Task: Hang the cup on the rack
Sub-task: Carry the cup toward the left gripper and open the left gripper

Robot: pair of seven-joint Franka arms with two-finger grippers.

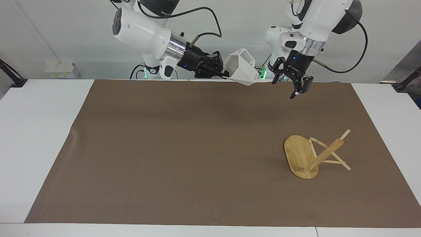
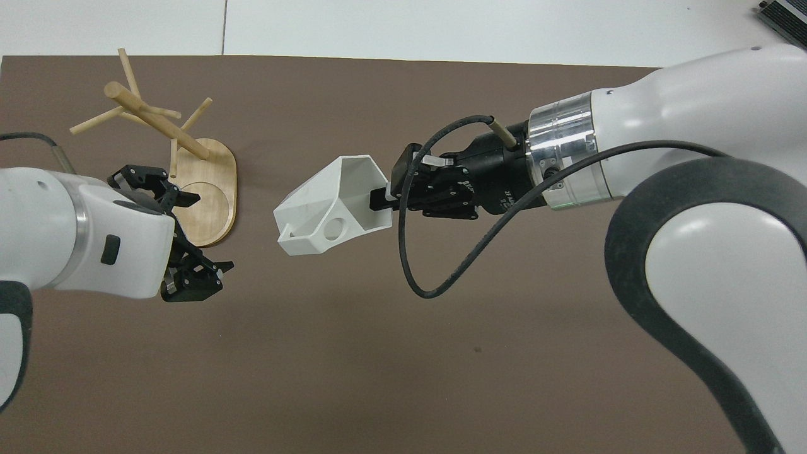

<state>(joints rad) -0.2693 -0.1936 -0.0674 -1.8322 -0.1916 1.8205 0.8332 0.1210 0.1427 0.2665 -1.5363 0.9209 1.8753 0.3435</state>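
The white faceted cup (image 1: 242, 69) hangs on its side in the air, gripped at its rim by my right gripper (image 1: 225, 75), which is shut on it. It also shows in the overhead view (image 2: 325, 205), mouth toward the right gripper (image 2: 380, 200), handle hole visible. My left gripper (image 1: 285, 86) is open and empty, in the air over the mat, a short gap from the cup's base; in the overhead view the left gripper (image 2: 203, 234) sits by the rack's base. The bamboo rack (image 1: 311, 157) stands on the mat toward the left arm's end (image 2: 203, 189).
A brown mat (image 1: 184, 148) covers most of the white table (image 1: 36, 131). Small white boxes (image 1: 59, 69) sit at the table's edge near the right arm's base. A black cable (image 2: 435, 277) loops from the right wrist.
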